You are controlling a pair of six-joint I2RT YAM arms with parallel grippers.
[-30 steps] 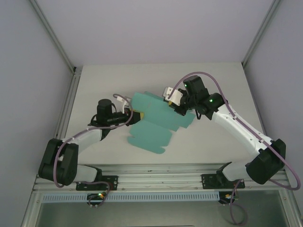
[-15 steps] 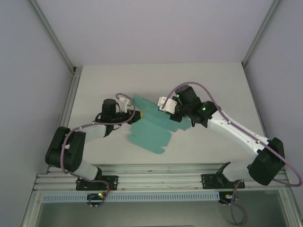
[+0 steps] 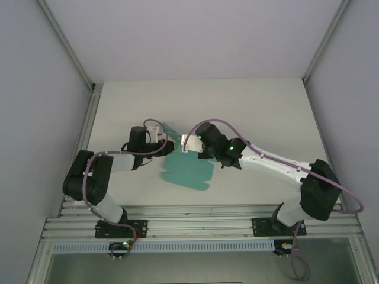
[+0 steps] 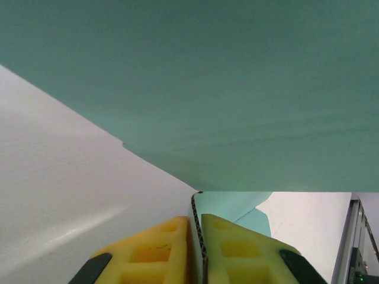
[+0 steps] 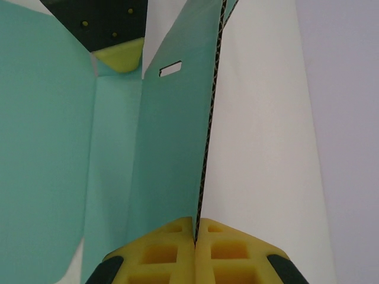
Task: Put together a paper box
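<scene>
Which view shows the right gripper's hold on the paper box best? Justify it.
Right wrist: close up, the right gripper pinches the paper box by its corrugated edge. Top external shows the wrist covering that pinch on the teal sheet. Left wrist shows the box's broad face and the left gripper pinching another edge.

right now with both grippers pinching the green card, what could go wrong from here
1. The right gripper pinches the paper box only by a thin upright panel edge; a sideways pull could slip or tear it.
2. The left gripper also bites just an edge, so opposing arm motion may crease the card in the wrong place.
3. In the top view both grippers sit close together; they might bump.
</scene>
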